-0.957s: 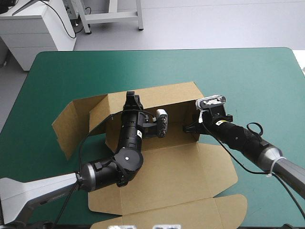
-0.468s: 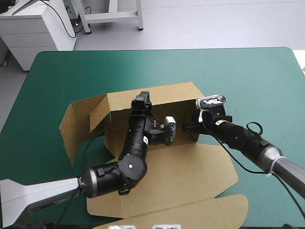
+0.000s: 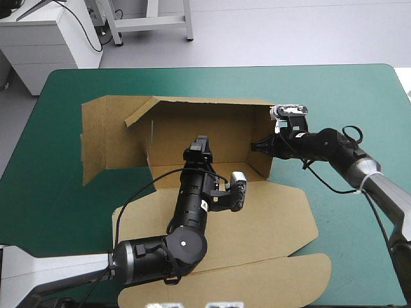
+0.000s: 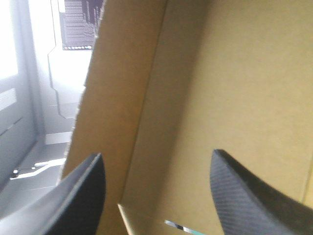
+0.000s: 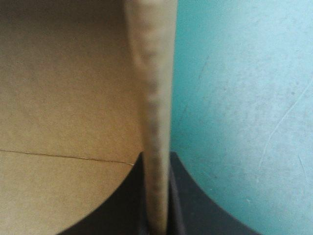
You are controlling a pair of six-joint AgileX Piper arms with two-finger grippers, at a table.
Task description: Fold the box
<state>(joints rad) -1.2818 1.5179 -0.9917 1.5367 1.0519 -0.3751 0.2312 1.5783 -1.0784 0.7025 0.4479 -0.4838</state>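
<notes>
The brown box [image 3: 205, 122] stands mid-table with its far wall and right wall raised, and a wide side panel [image 3: 106, 135] stands up at its left. Its lid [image 3: 270, 218] lies flat toward the near edge. My left gripper [image 3: 201, 142] reaches into the box from the near side. In the left wrist view this gripper [image 4: 156, 154] is open, with bare board [image 4: 234, 73] ahead and nothing between the fingers. My right gripper [image 3: 262, 146] is at the right wall. In the right wrist view it [image 5: 156, 157] is shut on that wall's edge [image 5: 151, 73].
The teal-green cover [image 3: 347, 96] shows to the right of the box and beyond it. A narrower strip of cover [image 3: 38, 192] lies left of the box. The lid's front flap [image 3: 257, 282] reaches the table's near edge.
The box has shifted toward the far edge and its far wall now stands taller. The left side panel swung outward. My right gripper went with the right wall, and my left gripper moved right and slightly toward the near edge.
</notes>
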